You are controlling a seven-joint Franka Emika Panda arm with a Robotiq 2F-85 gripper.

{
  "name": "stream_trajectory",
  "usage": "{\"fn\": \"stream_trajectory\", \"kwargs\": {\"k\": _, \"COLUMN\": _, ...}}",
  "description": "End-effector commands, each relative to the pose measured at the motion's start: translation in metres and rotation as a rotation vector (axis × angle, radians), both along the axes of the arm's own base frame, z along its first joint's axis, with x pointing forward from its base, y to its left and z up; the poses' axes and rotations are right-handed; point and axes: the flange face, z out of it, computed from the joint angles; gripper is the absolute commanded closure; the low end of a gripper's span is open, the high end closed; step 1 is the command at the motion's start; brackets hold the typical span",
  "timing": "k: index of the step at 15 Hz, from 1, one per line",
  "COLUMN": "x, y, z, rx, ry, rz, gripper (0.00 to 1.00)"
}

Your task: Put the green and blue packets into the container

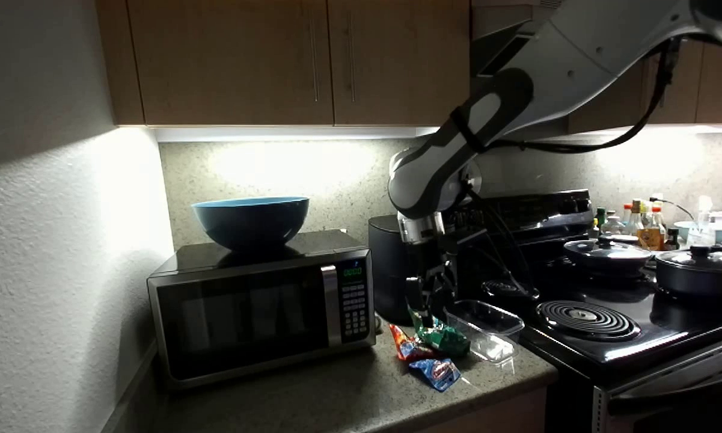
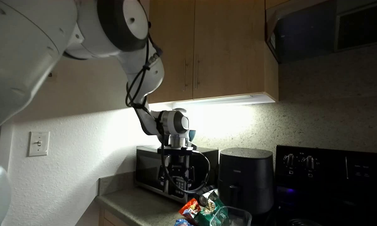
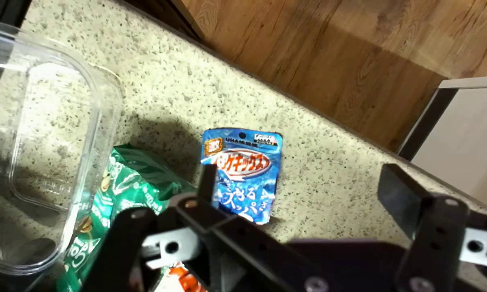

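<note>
The blue packet (image 3: 245, 174) lies flat on the counter, print up; it also shows in both exterior views (image 1: 437, 374) (image 2: 182, 223). The green packet (image 3: 146, 188) lies between it and the container, against the container's side (image 1: 451, 340) (image 2: 204, 218). The see-through container (image 3: 99, 109) stands on the counter by the stove (image 1: 499, 310) (image 2: 238, 209); I see nothing inside its visible part. My gripper (image 3: 304, 190) is open and empty above the packets (image 1: 431, 294) (image 2: 177, 180). In the wrist view its left finger overlaps the blue packet's edge; its right finger is over bare counter.
An orange-red packet (image 1: 404, 346) lies beside the green one, partly behind the gripper in the wrist view (image 3: 184, 280). A microwave (image 1: 246, 319) bears a big blue bowl (image 1: 252, 222). A black air fryer (image 2: 246, 179) stands behind. The stove (image 1: 583, 319) adjoins the counter.
</note>
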Motion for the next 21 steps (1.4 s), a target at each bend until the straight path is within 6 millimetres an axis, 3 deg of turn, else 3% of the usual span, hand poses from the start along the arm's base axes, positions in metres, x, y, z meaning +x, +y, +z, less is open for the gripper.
{"fn": "stream_trajectory", "kwargs": {"k": 1, "x": 0.038, "y": -0.014, "z": -0.043, "rx": -0.045, "ry": 0.064, "rz": -0.040, "gripper": 0.00}}
{"fn": "stream_trajectory", "kwargs": {"k": 4, "x": 0.058, "y": -0.032, "z": -0.069, "rx": -0.068, "ry": 0.096, "rz": -0.086, "gripper": 0.00}}
{"fn": "stream_trajectory", "kwargs": {"k": 8, "x": 0.076, "y": -0.050, "z": -0.088, "rx": -0.102, "ry": 0.125, "rz": -0.131, "gripper": 0.00}}
{"fn": "stream_trajectory", "kwargs": {"k": 9, "x": 0.079, "y": -0.052, "z": -0.091, "rx": -0.107, "ry": 0.135, "rz": -0.135, "gripper": 0.06}}
{"fn": "stream_trajectory", "kwargs": {"k": 10, "x": 0.082, "y": -0.053, "z": -0.092, "rx": -0.112, "ry": 0.143, "rz": -0.139, "gripper": 0.24}}
{"fn": "stream_trajectory", "kwargs": {"k": 13, "x": 0.089, "y": -0.056, "z": -0.097, "rx": -0.118, "ry": 0.160, "rz": -0.133, "gripper": 0.37}}
{"fn": "stream_trajectory", "kwargs": {"k": 21, "x": 0.101, "y": -0.061, "z": -0.090, "rx": -0.117, "ry": 0.191, "rz": -0.148, "gripper": 0.91}}
